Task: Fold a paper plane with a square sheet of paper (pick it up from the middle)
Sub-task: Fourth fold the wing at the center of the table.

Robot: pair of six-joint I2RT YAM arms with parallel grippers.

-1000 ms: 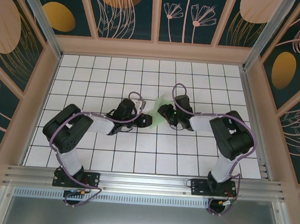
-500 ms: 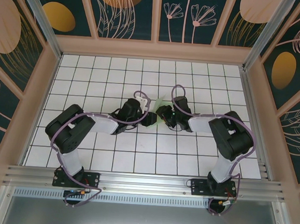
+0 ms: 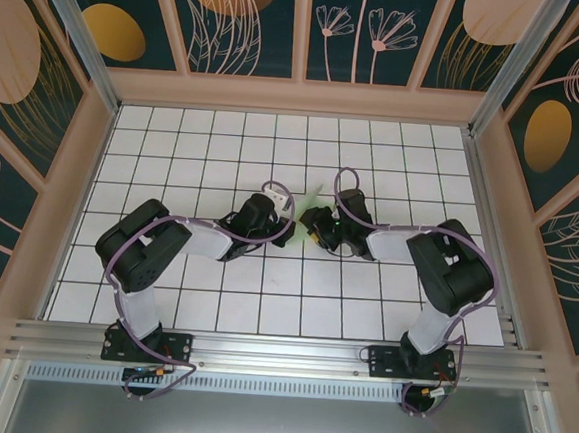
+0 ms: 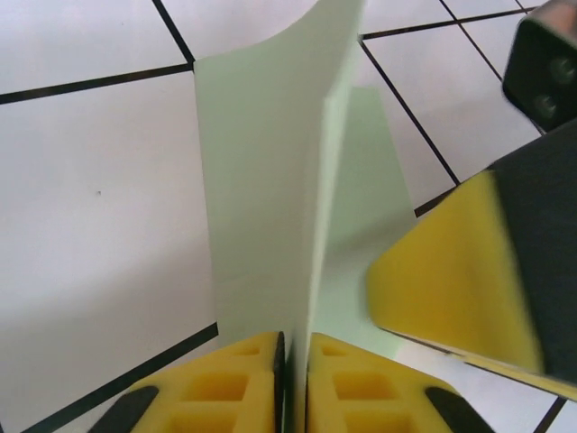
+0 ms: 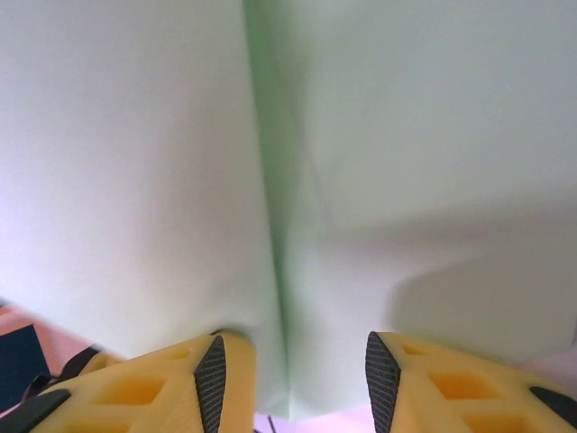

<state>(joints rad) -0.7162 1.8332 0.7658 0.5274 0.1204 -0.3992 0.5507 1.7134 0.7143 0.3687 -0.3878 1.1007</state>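
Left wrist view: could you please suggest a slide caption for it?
Left end effector pinching the folded mint-green paper above white tiles, with the right end effector close beside.

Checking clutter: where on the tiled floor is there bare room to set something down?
Free: the far tile rows below the back wall, and the near rows by the front rail. Crowded: the centre, where left gripper and right gripper meet at the square sheet of paper.

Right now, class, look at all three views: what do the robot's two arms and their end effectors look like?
Both arms, the left arm and the right arm, have bulky black joints, white link shells and a thin purple cable looping along them. The left end effector and right end effector have yellow fingers with moulded pockets and black textured inner pads.
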